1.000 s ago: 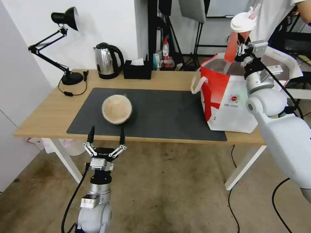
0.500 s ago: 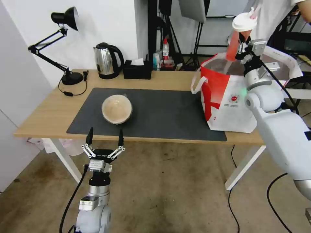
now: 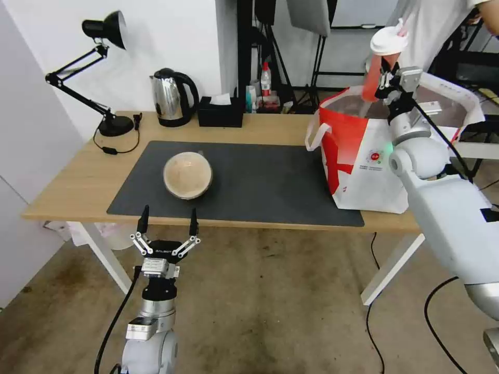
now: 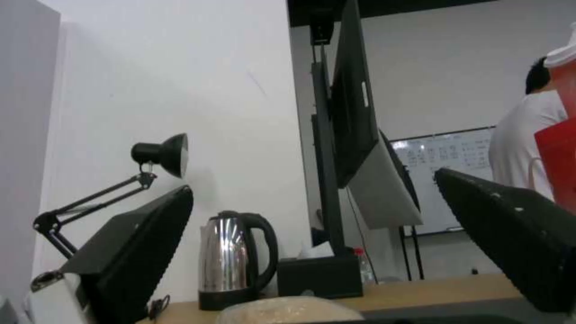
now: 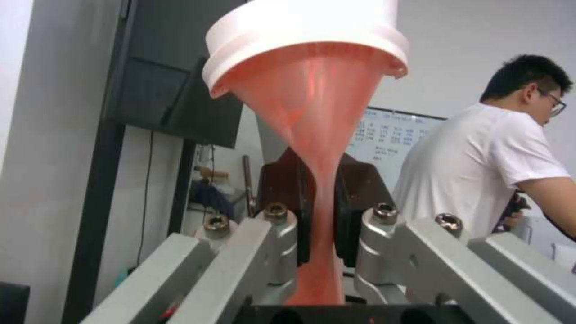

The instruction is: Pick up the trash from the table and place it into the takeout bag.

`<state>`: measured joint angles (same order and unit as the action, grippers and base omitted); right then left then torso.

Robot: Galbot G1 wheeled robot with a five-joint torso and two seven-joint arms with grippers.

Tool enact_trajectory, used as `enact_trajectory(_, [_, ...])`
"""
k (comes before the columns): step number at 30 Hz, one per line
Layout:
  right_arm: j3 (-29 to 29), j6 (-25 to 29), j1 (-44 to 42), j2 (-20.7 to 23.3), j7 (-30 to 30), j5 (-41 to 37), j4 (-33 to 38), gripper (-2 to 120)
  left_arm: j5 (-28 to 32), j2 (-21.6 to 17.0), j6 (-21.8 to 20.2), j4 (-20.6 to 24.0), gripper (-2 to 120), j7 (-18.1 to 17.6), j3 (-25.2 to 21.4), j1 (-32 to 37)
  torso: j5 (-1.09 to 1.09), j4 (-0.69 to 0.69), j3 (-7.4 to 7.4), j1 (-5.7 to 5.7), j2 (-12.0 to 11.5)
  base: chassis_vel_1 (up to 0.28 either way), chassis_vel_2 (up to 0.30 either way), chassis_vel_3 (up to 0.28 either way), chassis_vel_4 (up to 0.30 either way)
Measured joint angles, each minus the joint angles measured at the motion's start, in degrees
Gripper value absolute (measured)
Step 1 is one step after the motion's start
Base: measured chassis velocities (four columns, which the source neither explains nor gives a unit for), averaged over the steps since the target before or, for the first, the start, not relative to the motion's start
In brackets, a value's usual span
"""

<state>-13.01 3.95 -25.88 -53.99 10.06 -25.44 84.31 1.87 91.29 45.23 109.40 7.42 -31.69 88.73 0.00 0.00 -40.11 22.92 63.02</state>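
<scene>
Above the open mouth of the takeout bag, the right gripper holds the red drink cup, fingers clenched hard on its lower body. The right wrist view shows the cup wall pinched thin between the two pads, white lid flaring wide above. The cup leans a little, its foot dipping just past the bag's rim, not yet let go.

The bag stands at the right end of the table, partly on the dark grey mat, strap handles spread, foil lining visible inside. What already lies in it cannot be made out.

Well to the left of the bag, near the mat's middle-left, sits the round beige bowl, upright and untouched. The left gripper hangs above the table's front edge, directly in front of the bowl, fingers spread wide and empty; in its wrist view the bowl's rim shows between the two black fingertips.

Behind the bowl, along the wall: kettle, black tissue box, desk lamp.

Progress, as judged: the cup is at the point of release, the beige bowl is left to collect, and no crayfish bowl stands on the table, so likely bagged. Roughly past halfway.
</scene>
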Motion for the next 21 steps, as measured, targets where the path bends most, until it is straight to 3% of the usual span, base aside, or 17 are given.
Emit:
enact_trajectory(13, [0.37, -9.9, 0.01, 2.09, 2.31, -0.32, 3.49, 7, 0.0, -0.01, 0.02, 0.05, 100, -0.01, 0.19, -0.13, 0.0, 0.0, 0.0, 0.0, 0.0, 0.0, 0.0, 0.0, 0.0])
enact_trajectory(21, [0.04, -12.12, -1.66, 3.87, 2.68, -1.89, 7.2, 34, -0.02, -0.01, 0.01, 0.05, 100, -0.01, 0.2, -0.28, 0.01, 0.0, 0.0, 0.0, 0.0, 0.0, 0.0, 0.0, 0.0])
